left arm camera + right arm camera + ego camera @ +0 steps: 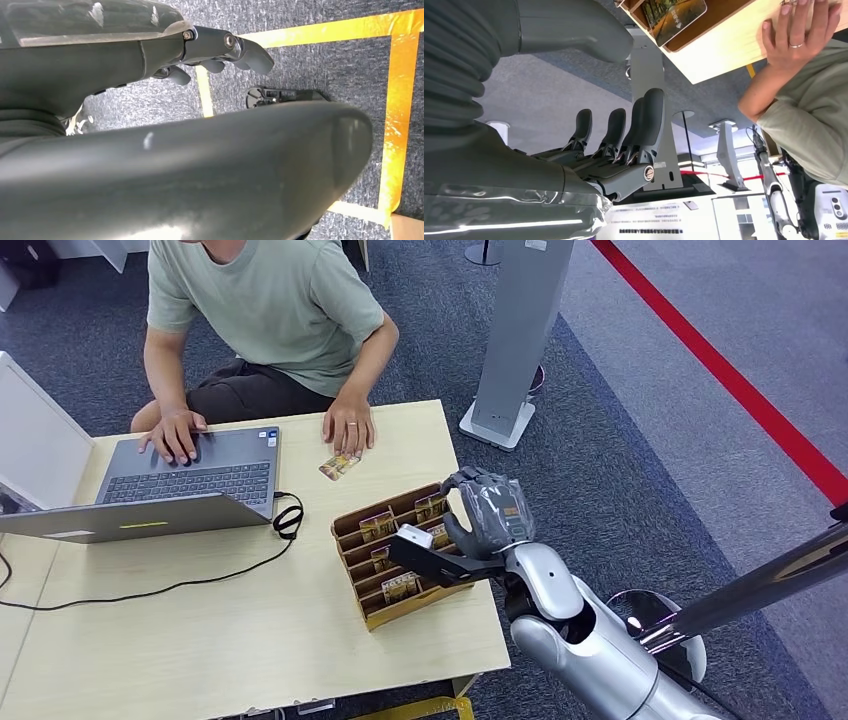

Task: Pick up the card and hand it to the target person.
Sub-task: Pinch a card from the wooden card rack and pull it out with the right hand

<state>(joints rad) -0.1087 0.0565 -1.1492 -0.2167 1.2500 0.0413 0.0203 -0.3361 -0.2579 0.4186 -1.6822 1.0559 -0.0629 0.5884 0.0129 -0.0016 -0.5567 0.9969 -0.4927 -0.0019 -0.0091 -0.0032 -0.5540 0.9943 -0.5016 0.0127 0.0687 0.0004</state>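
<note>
Head view: right hand [488, 512] hovers over the right end of the cardboard card holder [400, 558] on the table [250, 630], at about 4 o'clock from table centre. Fingers curled loosely, nothing held; right wrist view shows fingers [644, 125] bent but apart, palm empty. One card [340, 466] lies flat on the table at 12 o'clock from the holder, just beside the person's hand [348, 426], close to touching the fingertips. More cards stand in the holder's slots; one [674, 15] shows in the right wrist view in an end slot. A small white block [415, 536] sits at the holder's middle, by a dark flat part at the robot's wrist; can't tell what it is.

Person in green shirt [270, 300] sits at the table's 12 o'clock edge, other hand [175, 435] on the laptop [190, 475] at 10 o'clock. Black cable [200, 580] runs from the laptop across the table toward 9 o'clock. Grey stand [515, 340] on the carpet at 1 o'clock.

Left wrist view: left hand [220, 55] hangs over carpet with yellow tape [400, 100], fingers open, holding nothing.
</note>
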